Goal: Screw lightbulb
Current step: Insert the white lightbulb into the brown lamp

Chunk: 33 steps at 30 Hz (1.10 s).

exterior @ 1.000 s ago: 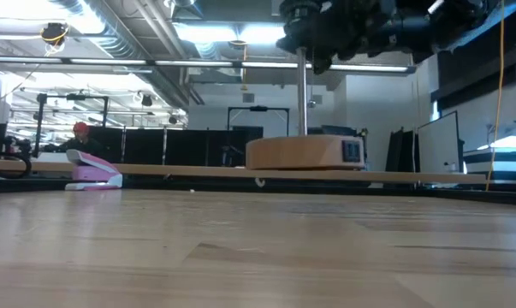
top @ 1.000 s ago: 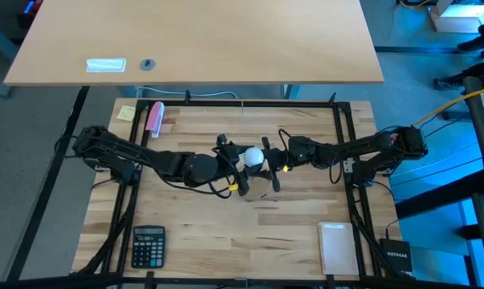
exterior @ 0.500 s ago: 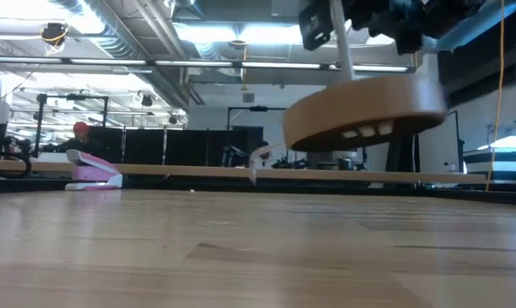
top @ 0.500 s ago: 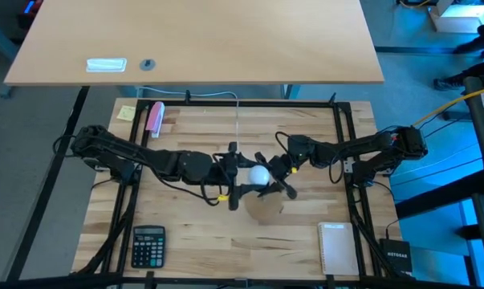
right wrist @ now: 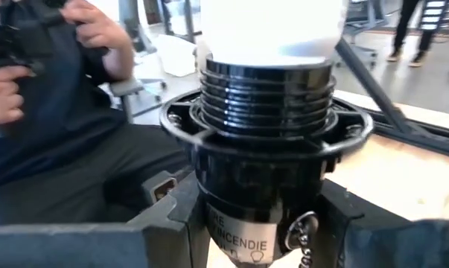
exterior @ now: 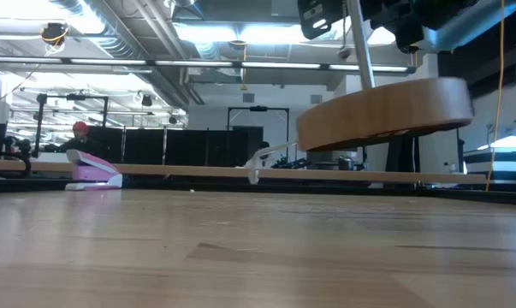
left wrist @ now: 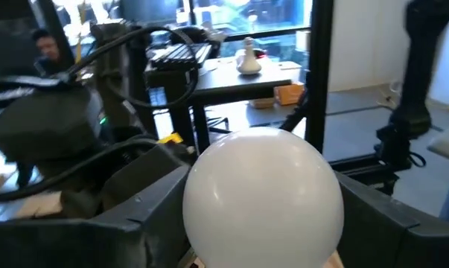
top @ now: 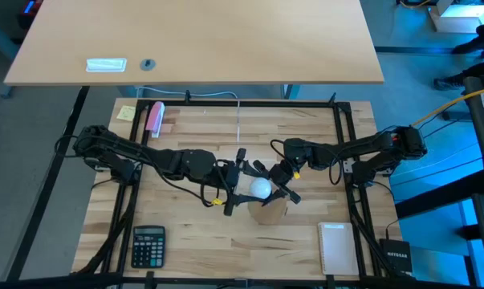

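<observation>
Both arms have carried the lamp nearer and rightward, its wooden base [exterior: 384, 113] now tilted clear of the table [top: 185, 241]. The left tool [top: 243, 184] cups the lightbulb [top: 260, 189] seated in the black socket [right wrist: 265, 149], which the right tool [top: 285, 181] clamps. Twisting seems underway; next needs another turn. Thread depth stays hidden.

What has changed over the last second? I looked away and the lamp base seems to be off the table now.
The wooden disc with its black socket was already off the table and has been tilted, shifting toward the near edge with both arms. The right end effector still grips the socket; the left end effector still brackets the lightbulb. The calculator, notepad and pink stapler stayed put.
</observation>
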Tool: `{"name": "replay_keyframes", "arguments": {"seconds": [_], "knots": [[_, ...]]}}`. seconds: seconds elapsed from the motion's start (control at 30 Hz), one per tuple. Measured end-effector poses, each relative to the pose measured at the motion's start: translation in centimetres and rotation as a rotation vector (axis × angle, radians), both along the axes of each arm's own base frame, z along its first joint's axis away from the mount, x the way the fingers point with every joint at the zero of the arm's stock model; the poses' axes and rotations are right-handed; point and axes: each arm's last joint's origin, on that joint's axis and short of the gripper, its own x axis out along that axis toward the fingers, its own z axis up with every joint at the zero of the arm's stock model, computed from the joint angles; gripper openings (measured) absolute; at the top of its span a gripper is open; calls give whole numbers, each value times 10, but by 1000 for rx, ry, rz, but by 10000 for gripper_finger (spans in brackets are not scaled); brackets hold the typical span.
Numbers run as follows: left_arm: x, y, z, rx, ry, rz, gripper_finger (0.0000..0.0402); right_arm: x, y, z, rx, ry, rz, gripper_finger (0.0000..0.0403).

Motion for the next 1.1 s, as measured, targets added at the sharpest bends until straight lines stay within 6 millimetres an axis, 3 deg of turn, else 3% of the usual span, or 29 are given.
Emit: {"name": "replay_keyframes", "arguments": {"seconds": [0.2,0.37,0.57,0.77,1.1], "knots": [[0,3,-5,-13,35,92,335,2,-3,5,-32,-53,-78,149],[-14,4,4,4,74,124,367,-1,-6,11,-39,-70,-121,149],[-34,2,16,15,104,273,366,-12,-8,22,-72,-86,-183,149],[-52,1,22,-13,136,420,358,-14,-11,21,-107,-64,-259,149],[-57,3,23,-59,149,467,350,-13,-32,6,-156,20,-488,149]]}}
